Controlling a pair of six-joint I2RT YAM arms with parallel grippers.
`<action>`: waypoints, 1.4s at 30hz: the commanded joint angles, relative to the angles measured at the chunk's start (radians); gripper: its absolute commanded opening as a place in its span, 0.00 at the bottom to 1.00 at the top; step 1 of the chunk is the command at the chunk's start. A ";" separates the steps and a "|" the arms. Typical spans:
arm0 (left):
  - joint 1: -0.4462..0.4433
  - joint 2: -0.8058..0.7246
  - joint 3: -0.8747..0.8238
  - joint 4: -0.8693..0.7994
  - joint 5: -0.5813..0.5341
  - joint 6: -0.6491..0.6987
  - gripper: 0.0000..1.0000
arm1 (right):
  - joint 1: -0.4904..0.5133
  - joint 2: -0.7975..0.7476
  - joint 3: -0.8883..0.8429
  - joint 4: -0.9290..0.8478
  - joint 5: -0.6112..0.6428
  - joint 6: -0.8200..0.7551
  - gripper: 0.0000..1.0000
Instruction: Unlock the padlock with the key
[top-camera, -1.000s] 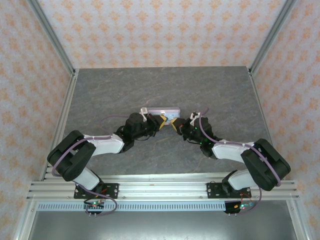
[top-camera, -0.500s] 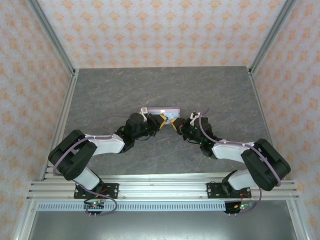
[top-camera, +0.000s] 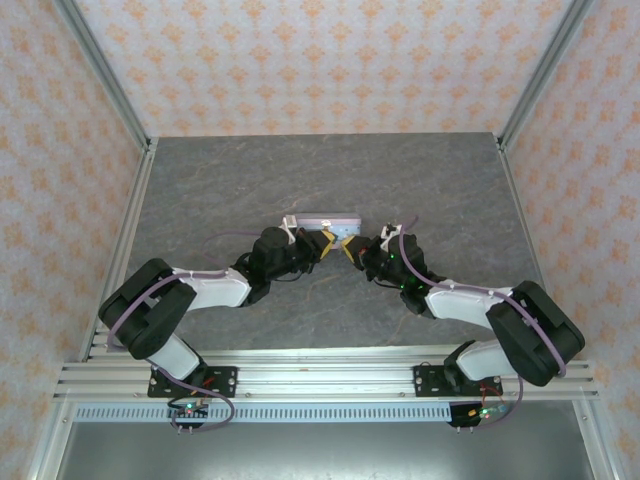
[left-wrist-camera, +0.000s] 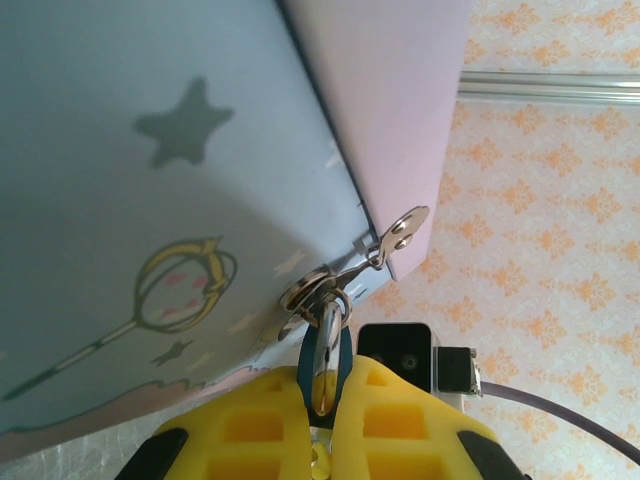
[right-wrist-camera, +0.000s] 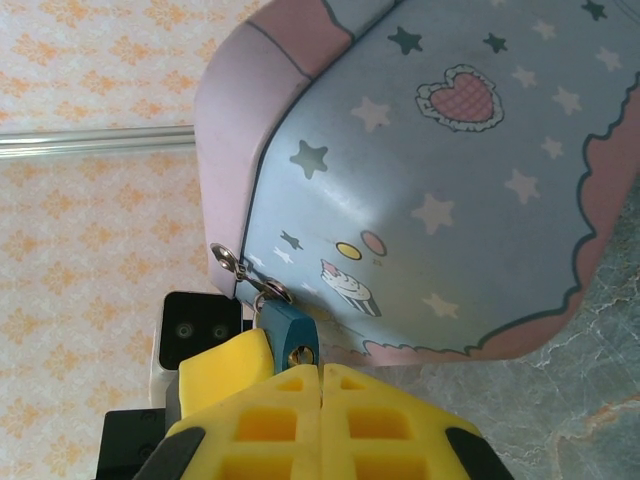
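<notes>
The teal padlock (left-wrist-camera: 344, 350) hangs from the silvery hasp ring (left-wrist-camera: 312, 288) at the corner of the pale-blue cartoon tin (left-wrist-camera: 150, 150). My left gripper (left-wrist-camera: 335, 375) is shut on the padlock's body from below. In the right wrist view the padlock (right-wrist-camera: 285, 322) shows its brass keyhole (right-wrist-camera: 300, 352). My right gripper (right-wrist-camera: 321, 372) is shut, with its tips pressed just under that keyhole. One yellow left finger (right-wrist-camera: 225, 365) sits against the padlock's far side. The key is hidden. From above, both grippers (top-camera: 326, 240) (top-camera: 348, 248) meet at the tin's near edge (top-camera: 325, 222).
The tin (right-wrist-camera: 450, 200) stands mid-table on the grey marbled top (top-camera: 440, 180). Metal frame posts and patterned walls close in the sides and back. Both arms stretch inward from their bases, with open tabletop left, right and behind the tin.
</notes>
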 joint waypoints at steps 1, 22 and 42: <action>-0.015 0.020 0.003 -0.011 0.001 0.008 0.00 | 0.010 -0.027 0.040 0.038 0.003 0.003 0.00; -0.033 -0.009 0.011 0.079 0.017 -0.071 0.00 | 0.010 0.074 0.009 0.160 -0.009 -0.137 0.00; -0.037 -0.021 -0.001 0.082 0.019 -0.064 0.00 | -0.007 0.233 0.061 0.342 -0.117 -0.170 0.00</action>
